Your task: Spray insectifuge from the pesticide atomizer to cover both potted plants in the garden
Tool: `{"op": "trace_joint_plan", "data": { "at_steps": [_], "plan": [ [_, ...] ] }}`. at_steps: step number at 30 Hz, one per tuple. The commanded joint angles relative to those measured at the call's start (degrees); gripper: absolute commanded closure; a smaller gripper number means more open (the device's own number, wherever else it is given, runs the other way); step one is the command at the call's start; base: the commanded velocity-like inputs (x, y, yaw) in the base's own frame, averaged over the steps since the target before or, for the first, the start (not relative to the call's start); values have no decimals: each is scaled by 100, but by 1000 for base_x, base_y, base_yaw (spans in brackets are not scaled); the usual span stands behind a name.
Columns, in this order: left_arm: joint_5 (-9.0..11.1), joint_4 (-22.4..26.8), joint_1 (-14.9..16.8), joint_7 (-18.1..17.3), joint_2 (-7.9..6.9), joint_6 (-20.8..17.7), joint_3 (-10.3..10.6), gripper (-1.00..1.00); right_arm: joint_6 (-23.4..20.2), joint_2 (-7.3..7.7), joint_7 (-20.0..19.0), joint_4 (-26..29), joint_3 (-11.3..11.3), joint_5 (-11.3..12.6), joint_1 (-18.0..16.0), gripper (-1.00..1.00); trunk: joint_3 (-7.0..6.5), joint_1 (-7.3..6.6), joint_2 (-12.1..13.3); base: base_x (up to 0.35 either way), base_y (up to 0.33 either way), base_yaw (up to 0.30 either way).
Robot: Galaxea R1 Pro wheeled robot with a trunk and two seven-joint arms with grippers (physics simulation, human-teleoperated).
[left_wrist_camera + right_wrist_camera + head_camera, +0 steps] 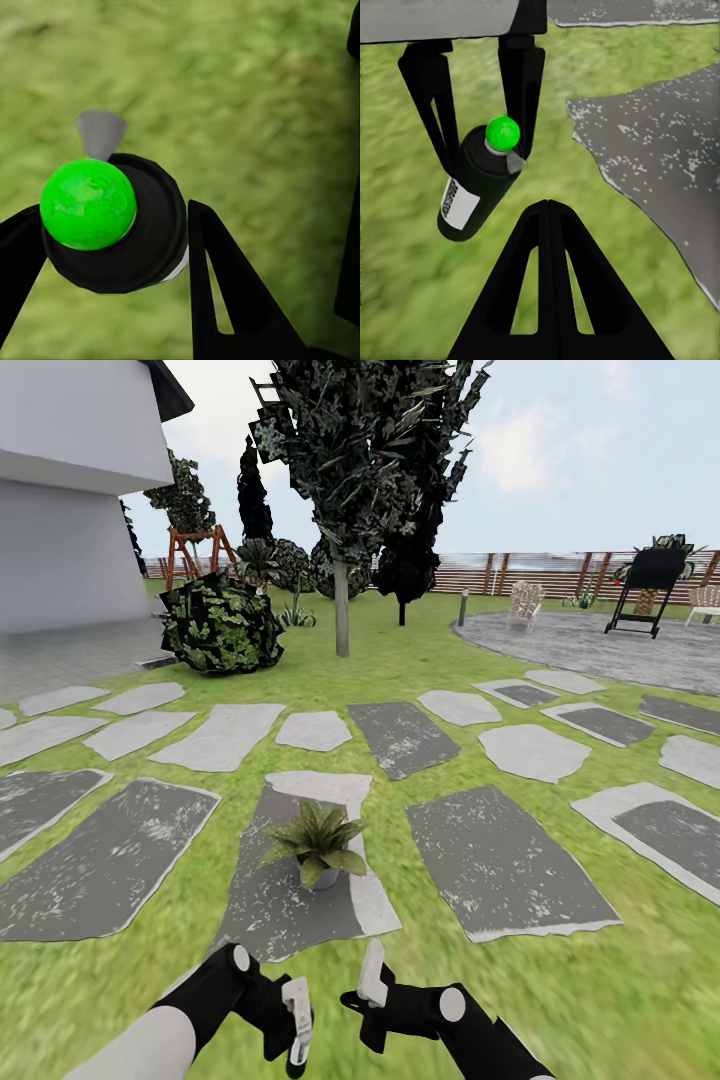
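Grass (620,960) underfoot: left pincer (296,1028) clamps the pesticide atomizer (476,187); right pincer (371,972) looks closed, empty; potted plant (318,842) ahead.

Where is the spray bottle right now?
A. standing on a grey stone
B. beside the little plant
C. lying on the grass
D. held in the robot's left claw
D: the left claw has its fingers closed around the spray bottle, held above grass.

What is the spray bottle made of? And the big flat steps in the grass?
The pesticide atomizer looks like smooth dark plastic or metal, with a white paper-like label and a shiny green cap; a render leaves it open. The stepping stones look like rough grey stone, speckled white.
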State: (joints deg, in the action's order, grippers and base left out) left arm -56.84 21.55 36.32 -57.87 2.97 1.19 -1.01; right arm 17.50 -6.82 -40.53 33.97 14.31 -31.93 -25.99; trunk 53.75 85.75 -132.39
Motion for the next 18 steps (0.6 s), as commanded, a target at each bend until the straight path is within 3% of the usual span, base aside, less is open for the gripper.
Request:
{"op": "trace_joint_plan", "data": {
  "at_steps": [1,3,8,12,18],
  "plan": [
    [-31,7,0,-16,6,13,-12,100,34,-2,1,5,-7,-61,-2,100,5,-1,-2,0,0,0],
    [-9,7,-1,-14,12,13,-13,100,34,-4,1,5,-7,-60,-2,100,5,-1,-2,0,0,0],
    [391,7,-1,-17,7,27,2,100,34,-6,1,5,-7,-62,-2,100,5,-1,-2,0,0,0],
    [432,3,-5,-22,10,38,4,100,34,-4,1,-1,-7,-61,-2,100,5,-1,-2,0,0,0],
    [526,-5,-10,-22,10,380,-3,100,34,-4,1,3,-7,-60,-2,100,5,-1,-2,0,0,0]
  ]
}}
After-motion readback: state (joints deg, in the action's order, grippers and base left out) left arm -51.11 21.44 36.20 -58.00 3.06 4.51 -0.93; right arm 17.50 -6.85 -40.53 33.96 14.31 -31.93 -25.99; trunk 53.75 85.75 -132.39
